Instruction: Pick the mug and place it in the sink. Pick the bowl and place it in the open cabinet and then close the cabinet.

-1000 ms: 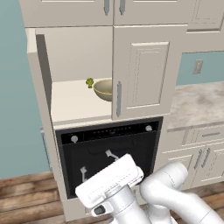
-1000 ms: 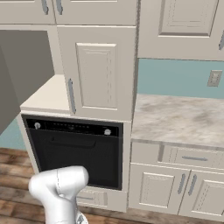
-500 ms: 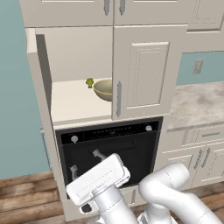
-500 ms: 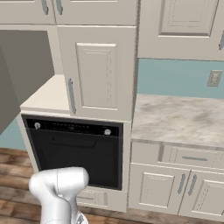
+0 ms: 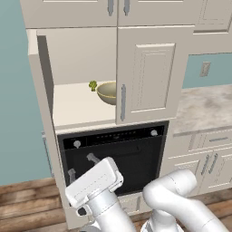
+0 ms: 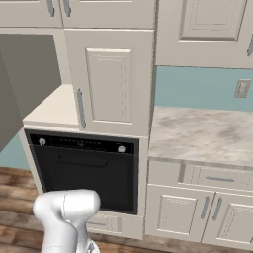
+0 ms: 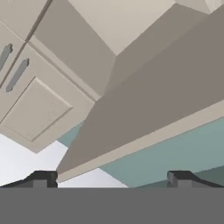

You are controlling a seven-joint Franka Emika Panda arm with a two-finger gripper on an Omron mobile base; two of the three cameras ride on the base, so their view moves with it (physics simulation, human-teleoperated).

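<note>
Fingers [image 5: 93,158] are sitting wide apart, gripping nothing, down by the black oven [image 5: 122,158]. The bowl [image 5: 108,93] is sitting inside the open cabinet [image 5: 72,68], teal wall [image 5: 18,99] showing alongside, wood floor [image 5: 27,204] below

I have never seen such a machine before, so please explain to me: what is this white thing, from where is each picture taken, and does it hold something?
The white thing is a robot arm in a simulated kitchen. Its hand, the gripper, has two fingers.

Two pictures come from cameras behind the arm, one to its left and one to its right. The third comes from a camera on the hand itself; the fingertips at the bottom stand wide apart, with nothing between them. So the gripper is open and holds nothing.

In the left picture, the cabinet above the black oven has one door open. On its shelf sit the bowl and a small green item. A marbled counter lies to the right.
</note>
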